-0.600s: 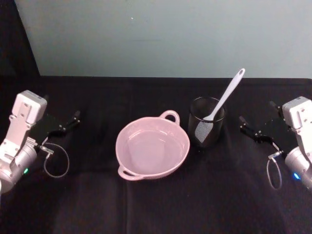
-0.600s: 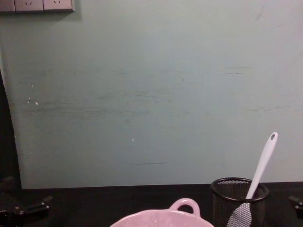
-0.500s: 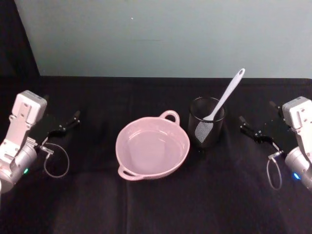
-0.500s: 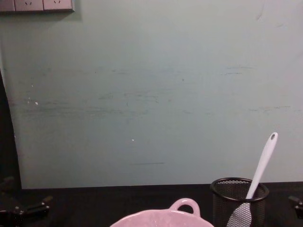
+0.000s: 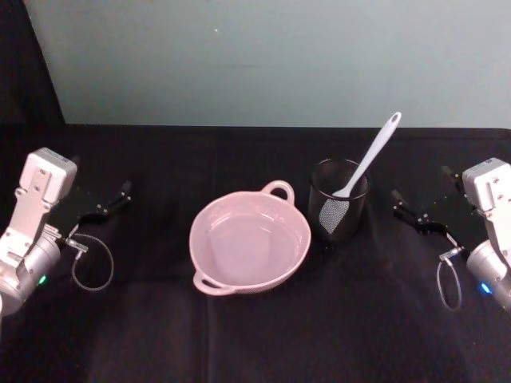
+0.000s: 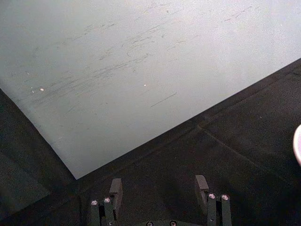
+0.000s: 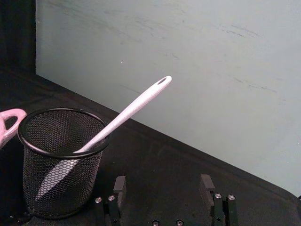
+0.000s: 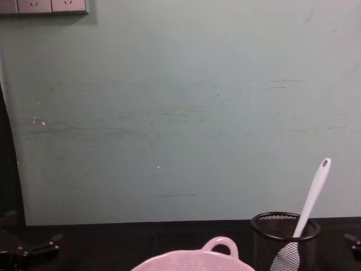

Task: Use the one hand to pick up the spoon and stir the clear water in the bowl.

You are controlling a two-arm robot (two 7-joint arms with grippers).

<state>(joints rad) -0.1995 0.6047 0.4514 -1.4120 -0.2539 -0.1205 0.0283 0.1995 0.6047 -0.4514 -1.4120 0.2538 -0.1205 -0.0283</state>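
The white spoon (image 5: 371, 154) stands tilted in a black wire-mesh cup (image 5: 338, 211), blade down and handle leaning up to the right; it also shows as the spoon (image 7: 127, 112) and the spoon (image 8: 313, 194). Just left of the cup sits the pale pink bowl (image 5: 196, 239) holding clear water, with its loop handle (image 8: 221, 246) toward the back. My right gripper (image 5: 421, 185) rests open on the table to the right of the cup, its fingers (image 7: 119, 184) apart around nothing. At the far left my left gripper (image 5: 102, 179) is parked and open, its fingers (image 6: 115, 186) spread over bare cloth.
A black cloth covers the table (image 5: 255, 335), and a pale green wall (image 5: 271, 56) closes it off behind. The mesh cup (image 7: 60, 162) stands close to the bowl's right rim. A cable loop (image 5: 92, 263) hangs by the left wrist.
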